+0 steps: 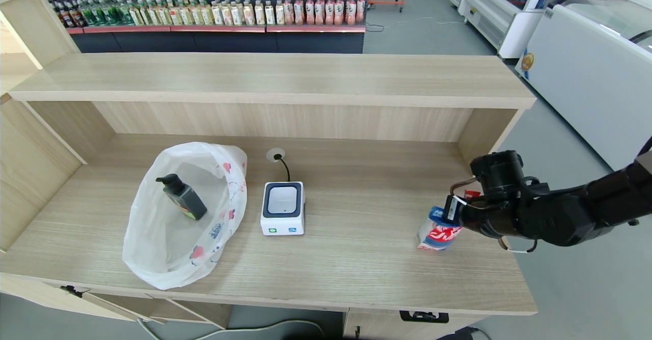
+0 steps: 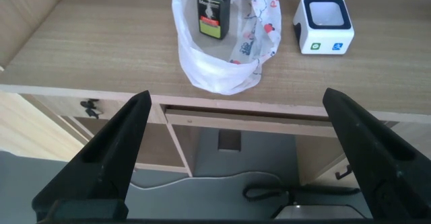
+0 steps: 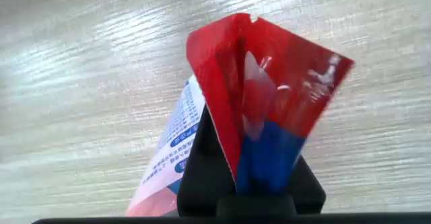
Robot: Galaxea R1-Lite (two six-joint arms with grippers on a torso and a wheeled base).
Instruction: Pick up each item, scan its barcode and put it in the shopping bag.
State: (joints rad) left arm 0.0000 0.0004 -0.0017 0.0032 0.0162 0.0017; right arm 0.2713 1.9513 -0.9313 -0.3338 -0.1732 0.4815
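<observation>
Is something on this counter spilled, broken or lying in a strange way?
Nothing stands out. The dark pump bottle stands upright inside the shopping bag, the scanner sits flat, and the right tool pinches the red-blue pouch.

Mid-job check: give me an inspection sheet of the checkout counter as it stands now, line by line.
Surface: wooden counter, pale grain, with a raised ledge behind.
Job's things: shopping bag lies open at the left with a dark pump bottle inside; scanner in the middle; red and blue pouch at the right end.
Clutter: nothing seen.
Tools: left tool open, held out in front of the counter's front edge; right tool shut on the pouch's top.
Cables: the scanner's black cable runs to a grommet in the counter.
Surroundings: drinks shelf behind; freezers to the right.
</observation>
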